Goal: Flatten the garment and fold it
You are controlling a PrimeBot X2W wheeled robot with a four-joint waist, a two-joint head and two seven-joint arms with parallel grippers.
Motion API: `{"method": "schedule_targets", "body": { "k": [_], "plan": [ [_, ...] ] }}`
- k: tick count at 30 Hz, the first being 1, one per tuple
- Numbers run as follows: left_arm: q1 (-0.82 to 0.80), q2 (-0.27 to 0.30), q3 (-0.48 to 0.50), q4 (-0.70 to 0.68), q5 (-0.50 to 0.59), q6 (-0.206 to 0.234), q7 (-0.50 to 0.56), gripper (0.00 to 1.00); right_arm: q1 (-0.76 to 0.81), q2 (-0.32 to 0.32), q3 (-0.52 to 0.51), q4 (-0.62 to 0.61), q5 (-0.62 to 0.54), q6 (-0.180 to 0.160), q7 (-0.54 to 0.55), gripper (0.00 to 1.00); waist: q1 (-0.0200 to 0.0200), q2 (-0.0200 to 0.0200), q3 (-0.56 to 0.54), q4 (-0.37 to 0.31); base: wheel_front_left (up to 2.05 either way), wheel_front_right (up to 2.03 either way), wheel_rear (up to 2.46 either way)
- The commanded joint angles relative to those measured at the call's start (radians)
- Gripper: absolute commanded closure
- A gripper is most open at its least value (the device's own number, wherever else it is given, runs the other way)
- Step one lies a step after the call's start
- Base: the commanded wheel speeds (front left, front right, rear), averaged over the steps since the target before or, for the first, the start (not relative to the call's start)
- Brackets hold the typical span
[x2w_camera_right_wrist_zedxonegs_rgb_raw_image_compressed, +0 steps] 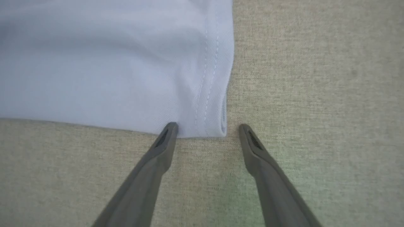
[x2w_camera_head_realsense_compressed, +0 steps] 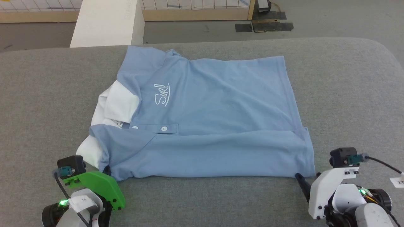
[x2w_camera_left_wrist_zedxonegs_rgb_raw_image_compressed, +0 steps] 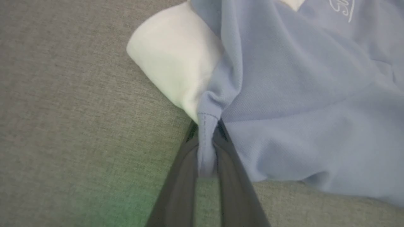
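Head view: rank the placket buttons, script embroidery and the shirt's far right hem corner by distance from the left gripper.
From the left gripper, fingers shut on the shirt at its near left edge:
1. placket buttons, just beyond it, centre-left.
2. script embroidery, farther up the chest.
3. far hem corner, top right, diagonally across.

Grey cloth-topped table [x2w_camera_head_realsense_compressed: 347,94] and the room behind it
The table's woven grey cover rounds off at the far right corner; past its far edge, toward the left, stands a white block [x2w_camera_head_realsense_compressed: 107,22], and farther back a wood-framed panel with a white grid [x2w_camera_head_realsense_compressed: 195,4] runs along the grey floor [x2w_camera_head_realsense_compressed: 347,19], dark flat mats [x2w_camera_head_realsense_compressed: 273,26] lying by its right post
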Motion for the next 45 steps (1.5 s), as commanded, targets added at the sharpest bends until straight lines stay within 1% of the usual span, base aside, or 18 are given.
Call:
{"method": "schedule_targets", "body": {
  "k": [1, 3, 4, 5, 9, 15, 19, 22, 26, 31, 33, 37, 41, 42, 43, 44, 45],
  "plan": [
    [0.010, -0.011, -0.010, 0.012, 0.007, -0.006, 0.004, 1.00, -0.012, 0.001, 0.002, -0.014, -0.003, -0.001, 0.036, 0.51, 0.0000, 0.0000, 0.004, 0.004, 0.00, 0.00, 0.00],
    [0.008, -0.013, -0.014, 0.012, 0.007, -0.009, -0.001, 1.00, -0.015, 0.001, -0.004, -0.046, -0.003, -0.001, 0.059, 0.78, 0.0000, 0.0000, 0.007, 0.008, 0.00, 0.00, 0.00],
    [0.006, -0.013, -0.014, 0.012, 0.008, -0.011, -0.005, 1.00, -0.018, 0.001, -0.006, -0.061, -0.009, -0.001, 0.060, 0.95, 0.0000, 0.0000, 0.009, 0.010, 0.00, 0.00, 0.00],
    [0.005, -0.013, -0.015, 0.012, 0.008, -0.012, -0.008, 1.00, -0.019, 0.001, -0.009, -0.070, -0.011, -0.001, 0.059, 1.00, 0.0000, 0.0000, 0.010, 0.011, 0.00, 0.00, 0.00],
    [0.000, -0.010, -0.020, 0.016, 0.012, -0.018, -0.020, 1.00, -0.023, 0.001, -0.028, -0.080, -0.016, -0.001, 0.047, 1.00, 0.0000, 0.0000, 0.011, 0.016, 0.00, 0.00, 0.00],
    [0.001, -0.004, -0.019, 0.017, 0.024, -0.026, -0.070, 1.00, -0.014, 0.001, -0.042, -0.084, 0.001, -0.001, -0.033, 1.00, 0.0000, 0.0000, -0.013, 0.020, 0.00, 0.00, 0.00],
    [0.019, 0.002, -0.013, 0.010, 0.032, -0.024, -0.112, 1.00, 0.022, 0.001, -0.050, -0.095, 0.033, -0.001, -0.091, 1.00, 0.0000, 0.0000, -0.043, 0.021, 0.00, 0.00, 0.00],
    [0.055, 0.016, -0.008, -0.008, 0.032, -0.019, -0.119, 1.00, 0.071, 0.001, -0.057, -0.110, 0.061, -0.001, -0.105, 1.00, 0.0000, 0.0000, -0.067, 0.020, 0.00, 0.00, 0.00],
    [0.125, 0.049, -0.002, -0.060, 0.034, 0.007, -0.090, 1.00, 0.145, 0.001, -0.074, -0.154, 0.078, -0.001, -0.080, 1.00, 0.0000, 0.0000, -0.083, 0.019, 0.00, 0.00, 0.00],
    [0.237, 0.093, 0.008, -0.172, 0.035, 0.058, -0.029, 1.00, 0.235, 0.001, -0.092, -0.226, 0.086, -0.001, 0.001, 1.00, 0.0000, 0.0000, -0.082, 0.019, 0.00, 0.00, 0.00],
    [0.279, 0.098, 0.008, -0.215, 0.026, 0.072, -0.003, 1.00, 0.263, 0.001, -0.094, -0.244, 0.094, -0.001, 0.036, 1.00, 0.0000, 0.0000, -0.078, 0.020, 0.00, 0.00, 0.00],
    [0.320, 0.095, 0.004, -0.257, 0.011, 0.076, 0.012, 1.00, 0.287, 0.001, -0.102, -0.239, 0.098, -0.001, 0.048, 1.00, 0.0000, 0.0000, -0.068, 0.029, 0.00, 0.00, 0.00],
    [0.302, 0.073, -0.011, -0.223, -0.002, 0.041, -0.017, 1.00, 0.272, 0.001, -0.084, -0.171, 0.102, -0.001, 0.017, 1.00, 0.0000, 0.0000, -0.058, 0.036, 0.00, 0.00, 0.00],
    [0.294, 0.069, -0.015, -0.212, 0.000, 0.034, -0.025, 0.97, 0.265, 0.001, -0.081, -0.154, 0.106, -0.001, 0.007, 1.00, 0.0000, 0.0000, -0.056, 0.036, 0.00, 0.00, 0.00],
    [0.285, 0.067, -0.025, -0.197, 0.001, 0.022, -0.027, 0.49, 0.256, 0.001, -0.079, -0.136, 0.109, -0.001, -0.012, 1.00, 0.0000, 0.0000, -0.055, 0.036, 0.00, 0.00, 0.00],
    [0.277, 0.067, -0.031, -0.185, 0.005, 0.014, -0.029, 0.00, 0.249, 0.001, -0.076, -0.123, 0.110, -0.001, -0.029, 0.78, 0.0000, 0.0000, -0.055, 0.037, 0.00, 0.00, 0.00],
    [0.268, 0.065, -0.033, -0.175, 0.007, 0.010, -0.040, 0.00, 0.243, 0.001, -0.072, -0.108, 0.115, -0.001, -0.044, 0.51, 0.0000, 0.0000, -0.054, 0.037, 0.00, 0.00, 0.00]
  ]
}}
